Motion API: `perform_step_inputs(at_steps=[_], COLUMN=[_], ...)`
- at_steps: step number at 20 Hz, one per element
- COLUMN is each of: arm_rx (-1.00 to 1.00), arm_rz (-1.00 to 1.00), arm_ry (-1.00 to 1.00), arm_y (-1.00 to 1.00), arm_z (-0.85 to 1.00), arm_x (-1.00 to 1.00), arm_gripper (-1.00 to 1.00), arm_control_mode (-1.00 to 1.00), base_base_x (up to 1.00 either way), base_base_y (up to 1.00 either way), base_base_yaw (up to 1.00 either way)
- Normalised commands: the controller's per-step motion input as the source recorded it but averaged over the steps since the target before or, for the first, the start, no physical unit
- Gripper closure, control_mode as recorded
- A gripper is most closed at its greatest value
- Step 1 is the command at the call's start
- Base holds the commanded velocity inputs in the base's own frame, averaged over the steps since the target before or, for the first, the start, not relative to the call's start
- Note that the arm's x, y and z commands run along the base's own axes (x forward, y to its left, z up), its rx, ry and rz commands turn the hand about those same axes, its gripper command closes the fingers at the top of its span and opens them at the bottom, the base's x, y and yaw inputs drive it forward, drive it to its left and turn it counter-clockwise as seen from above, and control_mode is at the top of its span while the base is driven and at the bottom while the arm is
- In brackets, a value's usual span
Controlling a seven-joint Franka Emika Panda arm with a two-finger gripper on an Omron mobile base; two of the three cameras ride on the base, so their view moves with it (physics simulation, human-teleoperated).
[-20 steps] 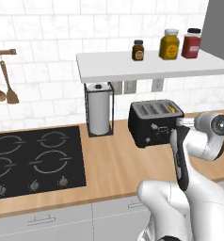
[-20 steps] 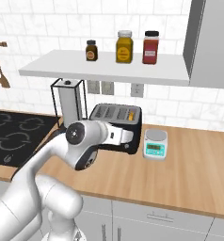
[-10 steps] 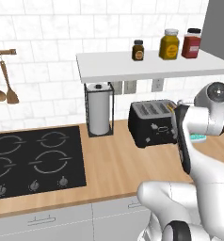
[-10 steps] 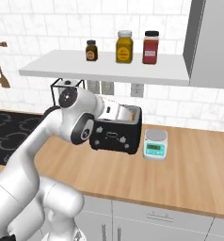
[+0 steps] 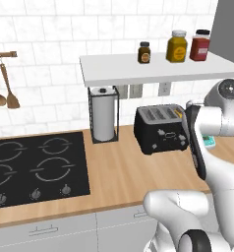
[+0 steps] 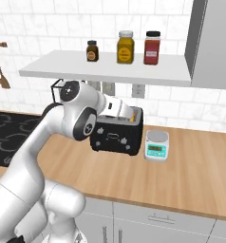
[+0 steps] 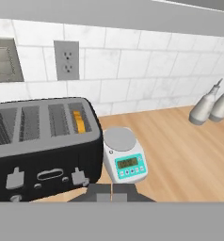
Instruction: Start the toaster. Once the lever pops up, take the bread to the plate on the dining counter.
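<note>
The black toaster (image 7: 43, 155) stands against the tiled wall, also seen in the left base view (image 5: 160, 130) and the right base view (image 6: 116, 135). The bread (image 7: 77, 121) sits down in its rightmost slot, with only its tan top edge showing. Two small levers (image 7: 78, 177) are on the toaster's front. My gripper (image 7: 111, 192) is shut and empty, in the air in front of and above the toaster, near its right end. My hand (image 6: 116, 107) is higher than the toaster's top. The plate and the dining counter are out of view.
A small digital scale (image 7: 125, 160) stands just right of the toaster. A paper towel holder (image 5: 104, 115) and a black cooktop (image 5: 35, 167) lie to its left. A shelf (image 5: 153, 69) with three jars overhangs it. Two shakers (image 7: 210, 106) stand further right on the wood counter.
The arm has swung up and in toward the wall, bringing the hand from in front of the toaster to higher than its top. The gripper stayed shut.
</note>
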Motion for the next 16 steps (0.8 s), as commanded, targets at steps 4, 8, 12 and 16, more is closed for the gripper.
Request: perform_step_inputs(at_steps=[4, 8, 12, 16], arm_rx=[0.0, 0.0, 0.0, 0.0], arm_rz=[0.0, 0.0, 0.0, 0.0], arm_ry=[0.0, 0.0, 0.0, 0.0], arm_y=[0.0, 0.0, 0.0, 0.0], arm_z=[0.0, 0.0, 0.0, 0.0], arm_x=[0.0, 0.0, 0.0, 0.0], arm_gripper=[1.0, 1.0, 1.0, 1.0], arm_control_mode=[-1.0, -1.0, -1.0, -1.0], base_base_x=[0.0, 0.0, 0.0, 0.0], base_base_y=[0.0, 0.0, 0.0, 0.0], base_base_yaw=[0.0, 0.0, 0.0, 0.0])
